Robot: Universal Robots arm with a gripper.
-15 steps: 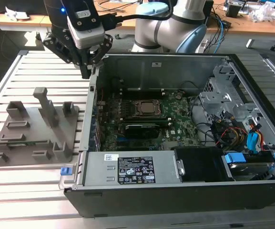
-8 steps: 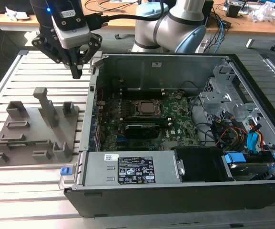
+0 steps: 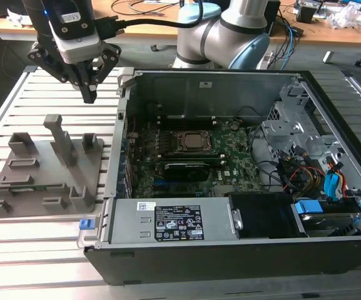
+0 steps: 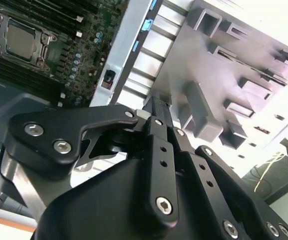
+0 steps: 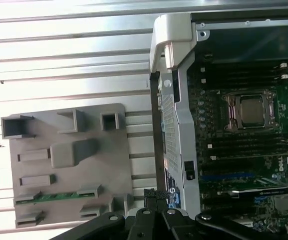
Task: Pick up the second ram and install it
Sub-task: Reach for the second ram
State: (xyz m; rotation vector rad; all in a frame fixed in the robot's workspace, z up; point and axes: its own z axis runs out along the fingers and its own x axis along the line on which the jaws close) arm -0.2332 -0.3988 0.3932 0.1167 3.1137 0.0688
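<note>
Well apart from its target, the gripper [image 3: 91,94] hangs in the upper left of the exterior view, above the far part of the slatted table [image 3: 24,247]. Its jaws are closed on nothing, the tips pressed together. The second ram [image 3: 35,186] sits in the lower left of that frame, held in a slot near the front edge of the grey tray [image 3: 42,159]. So it lies below the jaws and toward the front of the frame. Its long axis runs across the frame, roughly along the tray's front edge. In the first wrist view the ram [image 5: 54,196] stretches lengthwise across the tray [image 5: 84,170]. One end points toward the open computer case [image 5: 176,105], and the closed tips appear just beyond that end.
</note>
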